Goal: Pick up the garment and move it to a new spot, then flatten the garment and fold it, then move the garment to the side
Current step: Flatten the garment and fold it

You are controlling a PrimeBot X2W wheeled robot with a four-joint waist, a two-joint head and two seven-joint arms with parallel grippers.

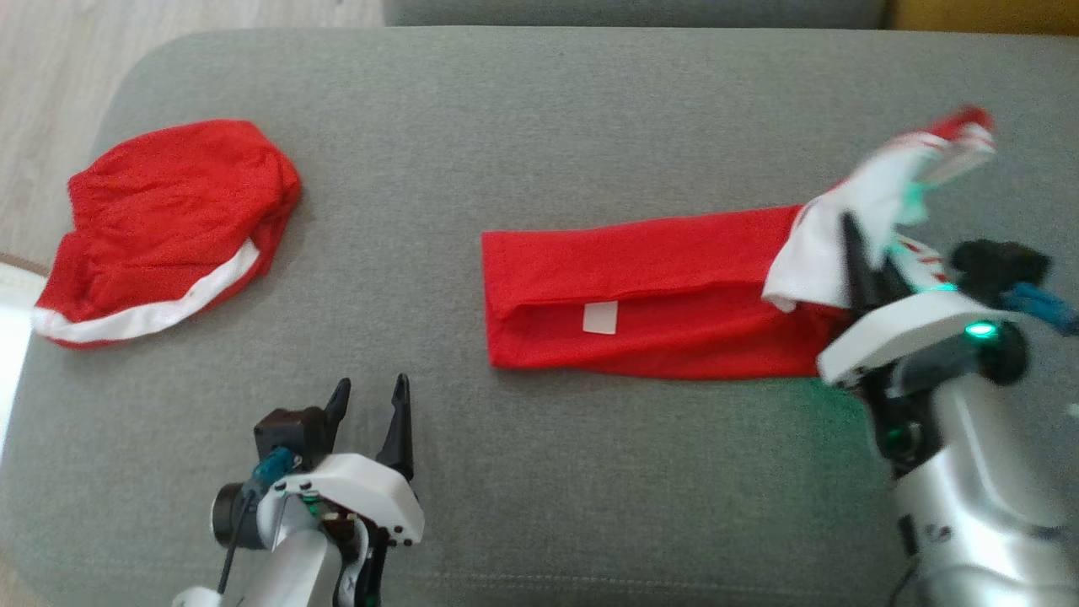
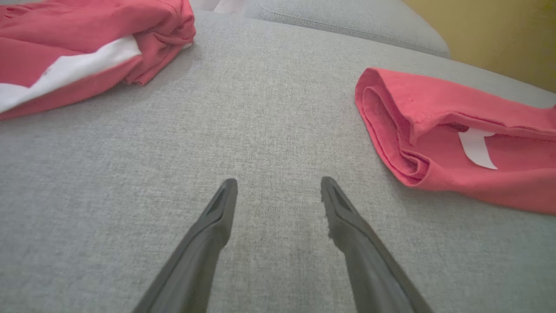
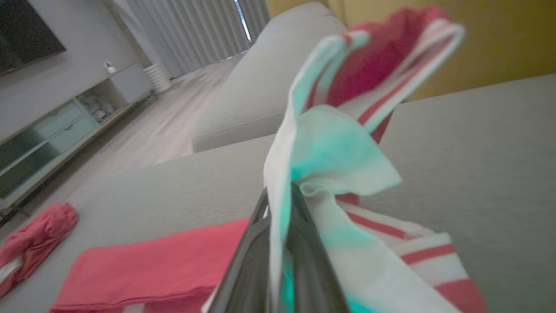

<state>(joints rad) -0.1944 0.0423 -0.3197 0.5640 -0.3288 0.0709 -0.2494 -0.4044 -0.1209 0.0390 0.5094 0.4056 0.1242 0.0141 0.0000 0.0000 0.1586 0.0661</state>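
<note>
The right gripper (image 3: 280, 193) has its two dark fingers pressed together, pinching the white, red-striped end of the long red garment (image 1: 641, 278). The cloth wraps over the fingertips and hides part of them. The lifted end is blurry, with a green glow on it. The rest of the garment lies flat on the big grey fabric sofa cushion (image 1: 539, 110), right of the middle. Its long side runs left to right, with the folded end pointing left. The right arm reaches in from the lower right and is cut off at the edge. The left gripper (image 1: 372, 386) sits low at the left, fingers spread, holding nothing. A crumpled red cloth with a white band (image 1: 169, 219) lies far left, well apart.
</note>
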